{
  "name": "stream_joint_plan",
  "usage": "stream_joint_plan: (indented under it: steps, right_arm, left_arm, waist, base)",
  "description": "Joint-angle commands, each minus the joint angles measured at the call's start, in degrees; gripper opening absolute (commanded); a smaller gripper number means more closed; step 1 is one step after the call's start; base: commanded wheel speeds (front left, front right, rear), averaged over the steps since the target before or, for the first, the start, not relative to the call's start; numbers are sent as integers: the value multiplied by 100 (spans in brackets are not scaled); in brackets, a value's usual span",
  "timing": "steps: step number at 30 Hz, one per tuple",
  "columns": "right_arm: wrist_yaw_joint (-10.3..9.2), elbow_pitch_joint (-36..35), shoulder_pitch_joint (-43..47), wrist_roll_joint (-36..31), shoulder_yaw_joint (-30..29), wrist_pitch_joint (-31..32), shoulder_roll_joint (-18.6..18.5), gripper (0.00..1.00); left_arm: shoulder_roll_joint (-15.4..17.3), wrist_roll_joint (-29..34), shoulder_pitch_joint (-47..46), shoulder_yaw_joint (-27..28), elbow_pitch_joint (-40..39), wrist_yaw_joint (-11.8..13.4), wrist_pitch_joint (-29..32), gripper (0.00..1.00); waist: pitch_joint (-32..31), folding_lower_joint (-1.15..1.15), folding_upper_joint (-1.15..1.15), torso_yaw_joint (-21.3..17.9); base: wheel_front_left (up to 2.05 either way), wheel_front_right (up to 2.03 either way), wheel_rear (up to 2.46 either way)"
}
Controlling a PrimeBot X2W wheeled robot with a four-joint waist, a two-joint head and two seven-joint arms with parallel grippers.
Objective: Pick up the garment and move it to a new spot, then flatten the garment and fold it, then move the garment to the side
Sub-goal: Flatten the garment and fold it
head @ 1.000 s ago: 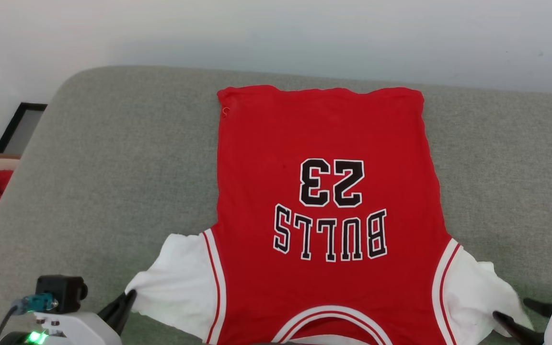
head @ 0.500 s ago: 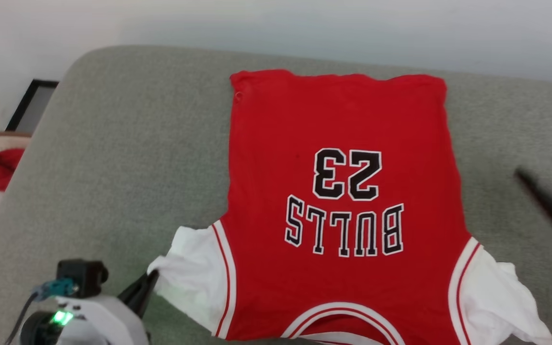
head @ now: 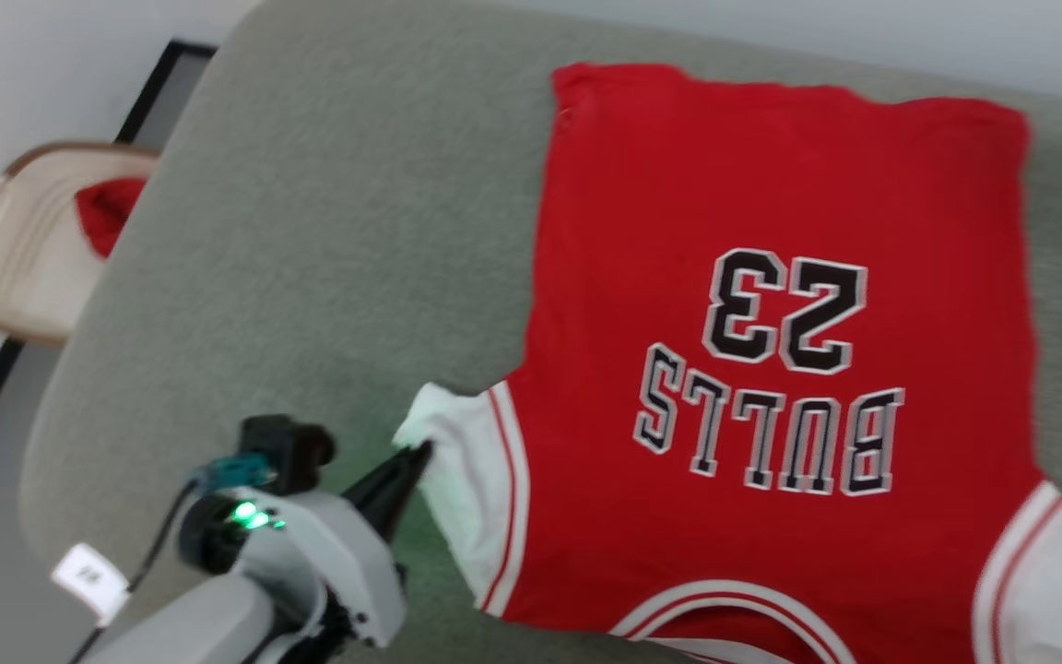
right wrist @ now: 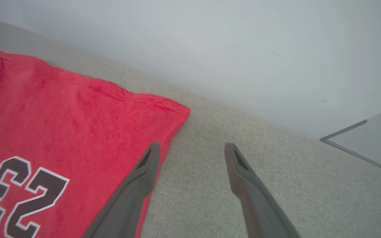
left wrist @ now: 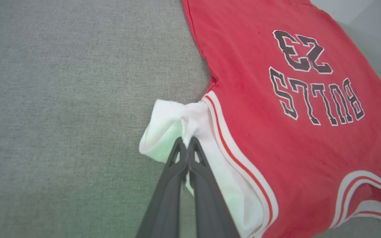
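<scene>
The garment (head: 771,203) lies spread on the grey cushion (head: 310,231), a red jersey with "BULLS 23" facing up and its collar nearest me. My left gripper (head: 416,456) is shut on the bunched white left sleeve (head: 457,461) at the garment's near left. In the left wrist view the left gripper (left wrist: 186,140) pinches a fold of that sleeve (left wrist: 170,122) beside the striped trim. In the right wrist view my right gripper (right wrist: 192,147) stands open above the cushion (right wrist: 243,132), just off the garment's (right wrist: 61,125) far right hem corner, holding nothing.
A cream basket (head: 15,267) with a small red cloth lump (head: 107,207) sits on the floor left of the cushion. A pale wall (right wrist: 210,49) runs behind the cushion's far edge. Bare cushion lies left of the garment.
The head camera has swung, shifting the whole picture. My right gripper left the right sleeve and travelled up the garment's right side to its far corner. The left gripper still pinches the left sleeve.
</scene>
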Motion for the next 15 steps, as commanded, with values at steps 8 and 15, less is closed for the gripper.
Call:
stream_joint_plan:
  steps: [8, 15]
  right_arm:
    - [-4, 1625, -913, -298, -179, 302, -29, 100]
    - [-4, 2660, -1362, -665, -476, 434, 16, 100]
  left_arm:
    - [-702, 175, -503, -237, 604, -497, -102, 0]
    - [-1146, 242, -747, -381, 1102, -841, -192, 0]
  waist:
    - [816, 0, 0, 1012]
    - [1071, 0, 0, 1352]
  base:
    - [0, 0, 0]
    - [0, 0, 0]
